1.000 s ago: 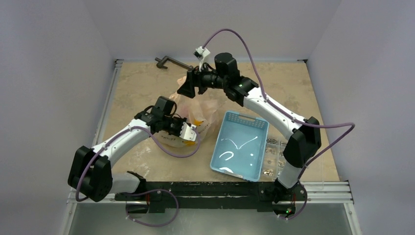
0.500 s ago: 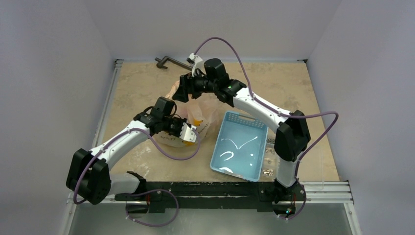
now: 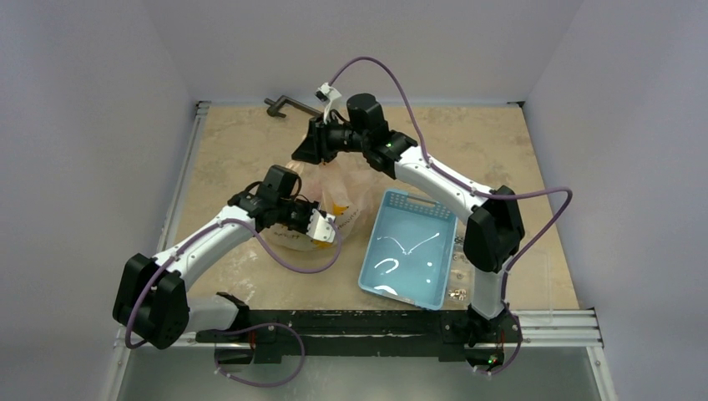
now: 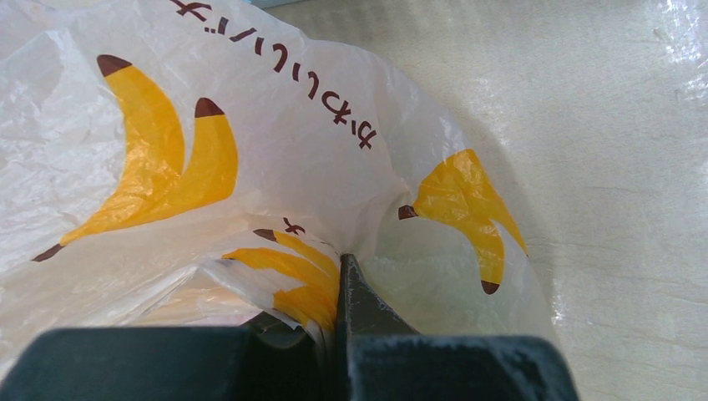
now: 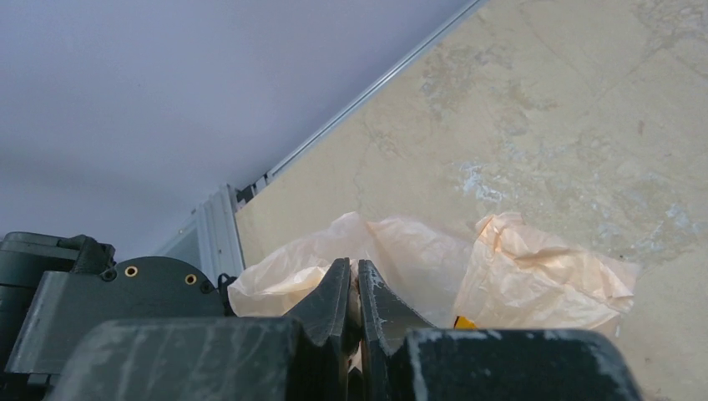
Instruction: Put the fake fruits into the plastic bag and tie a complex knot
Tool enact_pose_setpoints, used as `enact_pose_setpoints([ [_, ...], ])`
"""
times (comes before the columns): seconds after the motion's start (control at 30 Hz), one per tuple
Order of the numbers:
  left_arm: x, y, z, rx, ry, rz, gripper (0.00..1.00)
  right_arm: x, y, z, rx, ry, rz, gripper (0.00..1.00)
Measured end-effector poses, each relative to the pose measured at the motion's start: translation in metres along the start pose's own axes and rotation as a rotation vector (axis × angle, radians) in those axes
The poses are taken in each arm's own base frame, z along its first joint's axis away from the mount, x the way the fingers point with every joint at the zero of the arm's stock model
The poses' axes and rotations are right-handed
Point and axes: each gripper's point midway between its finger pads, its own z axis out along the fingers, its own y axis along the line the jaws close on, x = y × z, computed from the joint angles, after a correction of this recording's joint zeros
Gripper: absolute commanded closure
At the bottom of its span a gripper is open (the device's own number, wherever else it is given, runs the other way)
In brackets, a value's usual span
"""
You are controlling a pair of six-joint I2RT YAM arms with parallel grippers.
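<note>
The plastic bag (image 3: 349, 185) lies mid-table, pale and crinkly, printed with yellow bananas (image 4: 159, 159). My left gripper (image 3: 322, 227) is shut on a fold of the bag's near side; in the left wrist view the film is pinched between the jaws of that gripper (image 4: 340, 266). My right gripper (image 3: 302, 155) sits at the bag's far left edge. In the right wrist view its jaws (image 5: 354, 269) are shut on a thin strip of the pale bag film (image 5: 417, 255). The fake fruits are hidden from every view.
A light-blue perforated basket (image 3: 369, 266) stands right of the bag. Small shiny pieces (image 3: 464, 251) lie by its right side. A dark clamp (image 3: 286, 105) sits at the table's far edge. Rails run along the left and near edges.
The right arm swung left and down onto the bag's far edge, and its jaws went from open to shut on the film. The left arm held still.
</note>
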Motion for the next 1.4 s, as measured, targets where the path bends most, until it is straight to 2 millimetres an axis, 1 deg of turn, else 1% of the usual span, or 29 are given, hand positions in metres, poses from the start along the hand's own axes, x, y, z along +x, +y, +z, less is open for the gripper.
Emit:
enact_pose_setpoints([
  [0.13,0.001,-0.005,-0.001,-0.006,0.0,-0.006,1.0,-0.004,0.0,0.0,0.002,0.008,-0.02,1.0],
  [0.23,0.0,-0.003,-0.002,-0.038,-0.001,0.015,1.0,-0.013,0.002,-0.002,0.019,0.0,-0.062,1.0],
  [0.33,0.001,-0.003,-0.004,-0.07,0.003,0.04,1.0,-0.017,0.0,-0.002,0.052,-0.006,-0.109,1.0],
  [0.47,0.005,-0.012,-0.005,-0.084,0.015,0.086,1.0,-0.012,-0.01,-0.003,0.104,0.02,-0.13,1.0],
  [0.5,0.006,-0.013,-0.005,-0.085,0.019,0.093,0.98,-0.01,-0.013,-0.003,0.113,0.027,-0.136,1.0],
  [0.53,0.007,-0.015,-0.005,-0.083,0.023,0.094,0.93,-0.008,-0.014,-0.003,0.116,0.033,-0.14,1.0],
  [0.6,0.008,-0.016,-0.005,-0.083,0.029,0.09,0.78,-0.007,-0.014,-0.003,0.114,0.038,-0.146,1.0],
  [0.67,0.009,-0.018,-0.005,-0.079,0.029,0.07,0.66,-0.01,-0.011,-0.003,0.088,0.024,-0.16,1.0],
  [0.7,0.008,-0.02,-0.006,-0.072,0.031,0.042,0.6,-0.012,-0.008,-0.004,0.069,0.018,-0.166,0.92],
  [0.73,0.007,-0.021,-0.008,-0.067,0.031,0.013,0.54,-0.014,-0.005,-0.005,0.047,0.009,-0.173,0.78],
  [0.77,0.005,-0.02,-0.01,-0.065,0.029,-0.01,0.49,-0.018,0.0,-0.006,0.021,-0.004,-0.181,0.59],
  [0.8,0.002,-0.019,-0.012,-0.064,0.025,-0.031,0.45,-0.024,0.005,-0.008,-0.003,-0.022,-0.19,0.44],
  [0.83,-0.002,-0.017,-0.016,-0.065,0.02,-0.056,0.39,-0.032,0.011,-0.011,-0.029,-0.043,-0.2,0.34],
  [0.9,-0.009,-0.013,-0.022,-0.077,0.008,-0.076,0.31,-0.046,0.023,-0.019,-0.072,-0.081,-0.226,0.19],
  [0.97,-0.017,-0.012,-0.031,-0.095,-0.007,-0.089,0.29,-0.064,0.036,-0.032,-0.107,-0.12,-0.256,0.1],
  [1.03,-0.023,-0.013,-0.039,-0.11,-0.019,-0.101,0.29,-0.08,0.045,-0.048,-0.129,-0.154,-0.282,0.02],
  [1.1,-0.027,-0.014,-0.045,-0.12,-0.025,-0.121,0.27,-0.096,0.05,-0.066,-0.142,-0.185,-0.297,0.01],
  [1.17,-0.032,-0.012,-0.051,-0.131,-0.031,-0.153,0.25,-0.11,0.046,-0.087,-0.134,-0.214,-0.305,0.01],
  [1.2,-0.035,-0.01,-0.054,-0.14,-0.036,-0.171,0.24,-0.118,0.039,-0.099,-0.118,-0.229,-0.311,0.01],
  [1.23,-0.038,-0.007,-0.057,-0.15,-0.042,-0.187,0.2,-0.124,0.032,-0.11,-0.103,-0.239,-0.32,0.01],
  [1.3,-0.051,0.003,-0.068,-0.181,-0.071,-0.233,0.15,-0.13,0.014,-0.131,-0.061,-0.246,-0.346,0.01],
  [1.33,-0.059,0.009,-0.074,-0.198,-0.093,-0.251,0.13,-0.127,0.004,-0.14,-0.037,-0.238,-0.353,0.01],
  [1.37,-0.069,0.016,-0.081,-0.216,-0.119,-0.265,0.13,-0.115,-0.006,-0.148,-0.015,-0.21,-0.358,0.01],
  [1.4,-0.077,0.021,-0.087,-0.23,-0.144,-0.278,0.12,-0.113,-0.011,-0.151,-0.006,-0.202,-0.355,0.01],
])
